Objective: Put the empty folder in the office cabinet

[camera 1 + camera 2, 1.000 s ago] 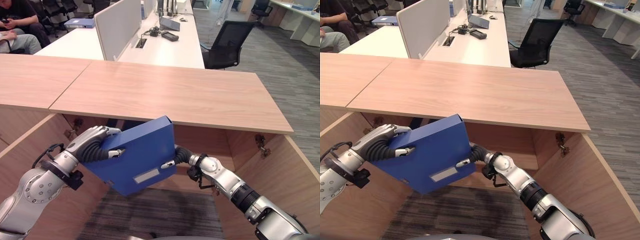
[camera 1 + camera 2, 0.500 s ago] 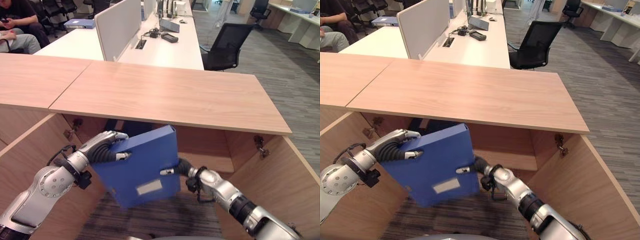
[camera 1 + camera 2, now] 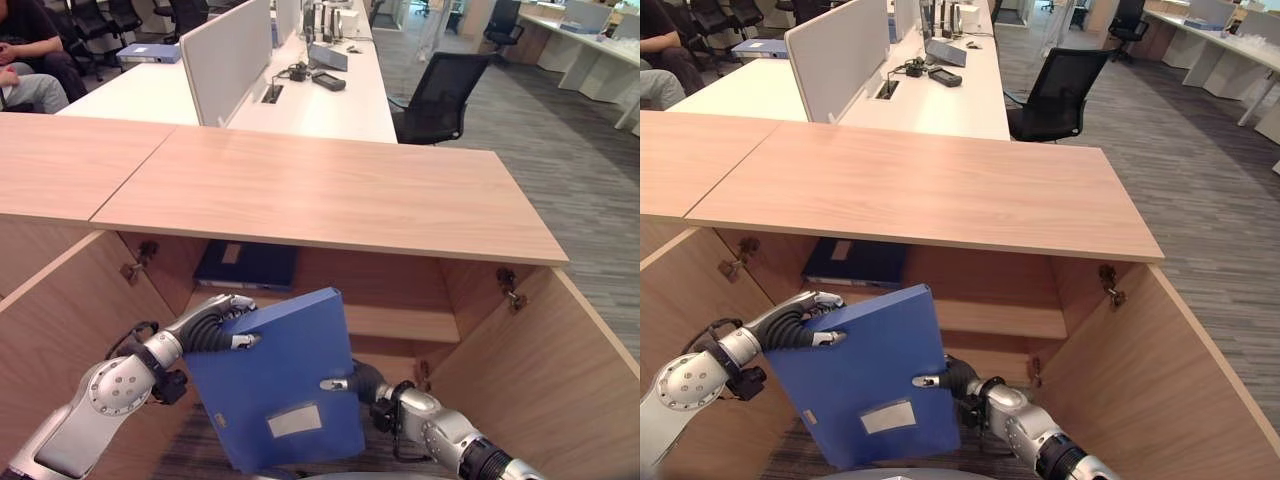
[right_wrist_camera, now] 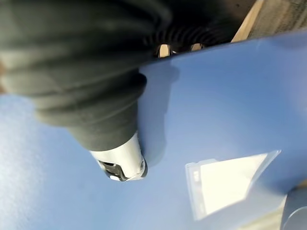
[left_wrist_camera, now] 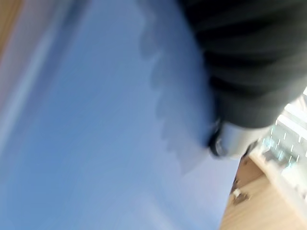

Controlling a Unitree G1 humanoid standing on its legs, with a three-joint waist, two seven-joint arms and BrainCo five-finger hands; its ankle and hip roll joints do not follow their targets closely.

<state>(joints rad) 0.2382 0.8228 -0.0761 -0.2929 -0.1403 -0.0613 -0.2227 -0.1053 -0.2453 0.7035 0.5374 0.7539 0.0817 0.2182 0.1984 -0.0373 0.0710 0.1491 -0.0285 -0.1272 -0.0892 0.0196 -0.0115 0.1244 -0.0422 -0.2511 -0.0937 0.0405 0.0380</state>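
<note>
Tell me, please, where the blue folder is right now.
The blue folder is held upright between the left robot hand and right robot hand, in front of the open cabinet, below its shelf.

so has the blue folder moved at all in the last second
Yes. The blue folder has dropped lower, away from the cabinet top, held between the left robot hand and right robot hand.

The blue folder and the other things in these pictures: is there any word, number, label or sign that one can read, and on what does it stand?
No text can be read anywhere.
Blue folder, held by the left hand and the right hand: its label pocket looks blank white.
Dark folder lying on the cabinet shelf: a pale label, too small to read.
Things on the far white desk: too small to read.
</note>
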